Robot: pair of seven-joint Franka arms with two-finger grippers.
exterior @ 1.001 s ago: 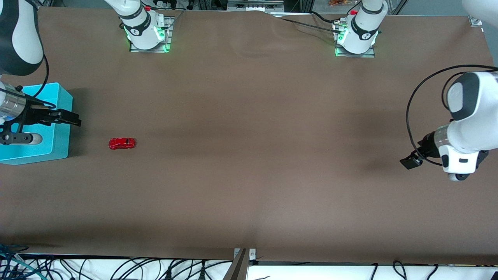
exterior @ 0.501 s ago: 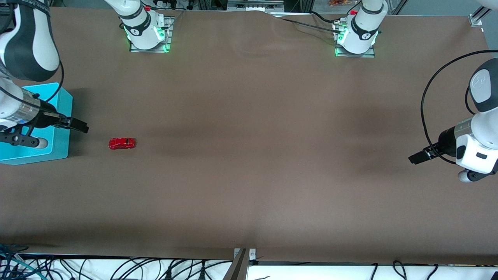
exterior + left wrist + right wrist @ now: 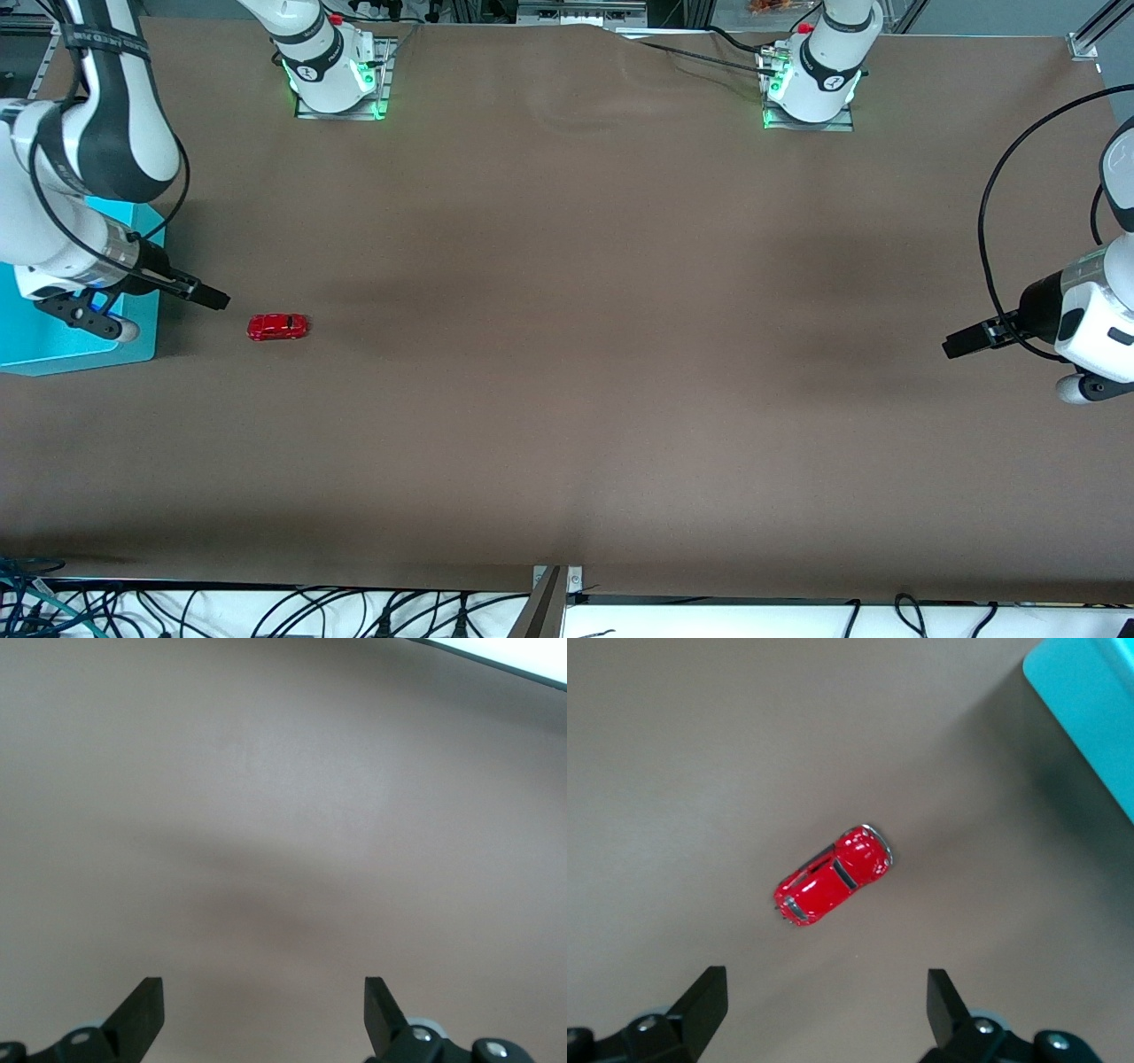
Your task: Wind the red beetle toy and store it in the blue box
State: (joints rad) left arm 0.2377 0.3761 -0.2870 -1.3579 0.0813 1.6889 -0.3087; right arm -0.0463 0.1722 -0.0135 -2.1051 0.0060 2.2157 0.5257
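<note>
On the brown surface (image 3: 567, 354) beside the blue box (image 3: 53, 341), the red beetle toy (image 3: 277, 327) sits unwound and unstored; right hand (image 3: 213, 299) wide just beside it, left hand (image 3: 952, 347) wide, waiting.

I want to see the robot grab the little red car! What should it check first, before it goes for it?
1. Red beetle toy on its wheels on the table, nothing touching it: ok.
2. Right gripper open wide enough for the toy: ok, its fingers stand well apart.
3. Right gripper lined up over the toy: not ok, it hangs between the toy and the blue box.
4. Blue box ready and open on top: cannot tell, the right arm covers most of it.
5. Left gripper out of the way: ok, open and waiting at its own end.
</note>
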